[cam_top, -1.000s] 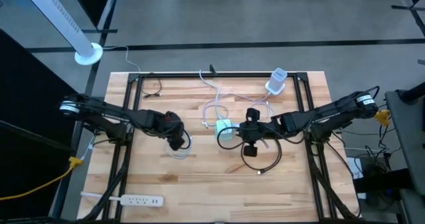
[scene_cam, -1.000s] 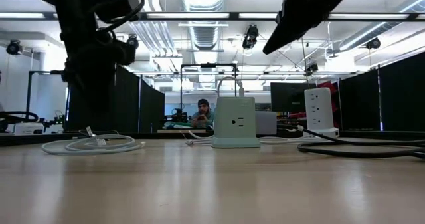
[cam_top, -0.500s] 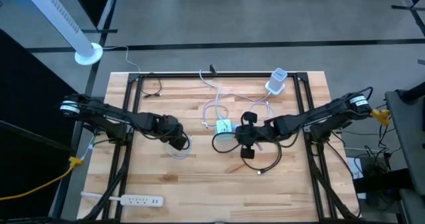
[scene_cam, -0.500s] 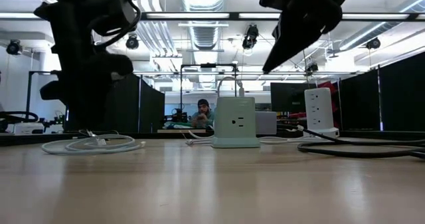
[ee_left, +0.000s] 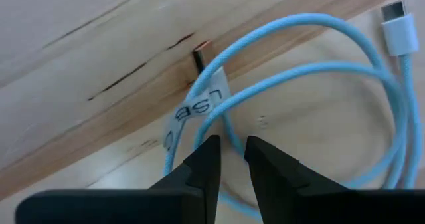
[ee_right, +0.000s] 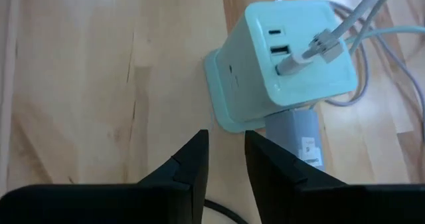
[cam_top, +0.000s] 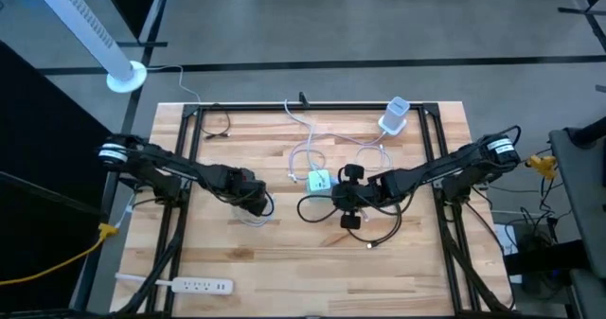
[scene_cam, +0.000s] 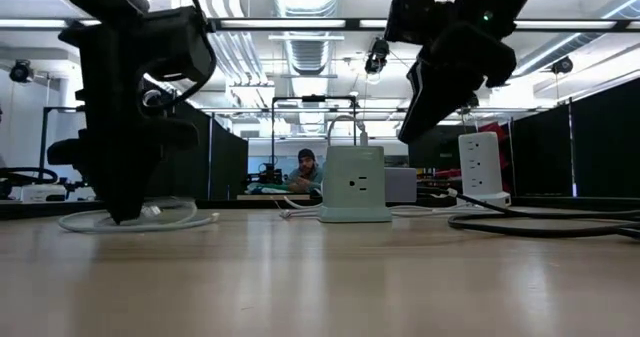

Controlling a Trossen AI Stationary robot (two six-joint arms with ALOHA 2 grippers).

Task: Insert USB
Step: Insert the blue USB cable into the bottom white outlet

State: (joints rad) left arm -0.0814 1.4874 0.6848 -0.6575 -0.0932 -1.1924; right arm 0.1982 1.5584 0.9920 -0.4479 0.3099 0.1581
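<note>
**Left wrist view: fingers low over the blue cable, nothing gripped**

Left wrist view, and your left gripper [ee_left: 230, 159] is right down at the wood, its two dark fingers [ee_left: 202, 165] set with only a narrow slot between them. No cable sits in that slot; the fingertips stand just short of the light blue USB cable [ee_left: 312, 71]. You can see its white label [ee_left: 196, 109] wrapped around the strand just ahead of the tips, and a white connector [ee_left: 397, 28] lying at the far side of the coil. In the high view that coil [cam_top: 254, 213] lies on the table [cam_top: 284, 262] right under your left gripper [cam_top: 254, 201], left of centre.

Over to your right gripper [ee_right: 226, 159]: fingers also near together with a slim gap, holding nothing. It hangs above the mint-green charging cube [ee_right: 292, 51], which shows its ports on the upper face, with a plug [ee_right: 295, 63] already seated in one. In the low view the cube [scene_cam: 353, 184] stands upright mid-table, your right gripper [scene_cam: 425, 107] off the surface above and beside it.

A black cable [cam_top: 379, 234] loops near that arm, and a white power strip [cam_top: 194, 285] lies at the near left edge.
</note>
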